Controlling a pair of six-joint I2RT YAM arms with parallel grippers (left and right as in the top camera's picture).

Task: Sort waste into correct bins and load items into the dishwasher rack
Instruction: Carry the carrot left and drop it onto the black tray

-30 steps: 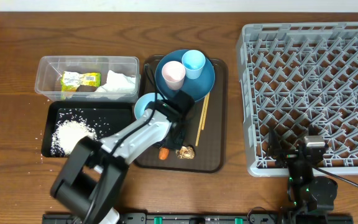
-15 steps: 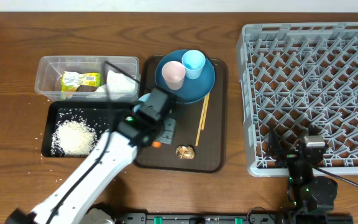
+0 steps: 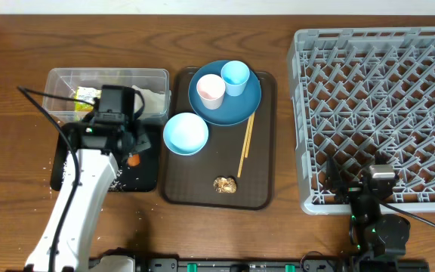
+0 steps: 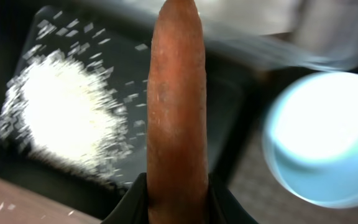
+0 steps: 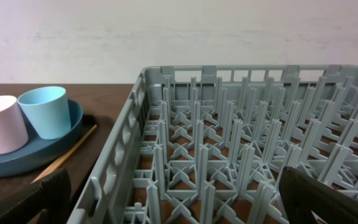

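— So, what is on the far left?

— A clear tub (image 3: 59, 75) sits at the upper left. A yellow-green wrapper (image 3: 85, 94) and a white napkin (image 3: 153, 97) lie inside it. Right below it in the frame is a black tray (image 3: 146, 178) with a pile of rice (image 4: 61, 118) in it.

— And the left gripper (image 3: 132, 155)?

— It hangs over the right part of the black tray. Its fingers (image 4: 135, 202) are pinched narrow on an orange carrot stick (image 4: 176, 112). In the wrist view the stick points up the frame, with the rice on its left and a bowl (image 3: 185, 134) on its right.

— Where does the bowl sit?

— It is on the upper left part of a brown tray (image 3: 263, 185) in the middle of the frame. It stands upright, just beside the black tray.

— What else is on the brown tray?

— A big blue plate (image 3: 246, 104) is at the top. A pink cup (image 3: 210, 91) and a light blue cup (image 3: 235, 77) stand on it, side by side. Two chopsticks (image 3: 246, 143) lie to the right of the bowl, running down from the plate's edge. A small brown lump (image 3: 226, 184) lies near the bottom of the tray.

— And on the right?

— A big grey rack (image 3: 384, 98) fills that side. The right gripper (image 5: 173, 186) is at the lower right, at the rack's near edge. Its fingers are spread wide and hold nothing.
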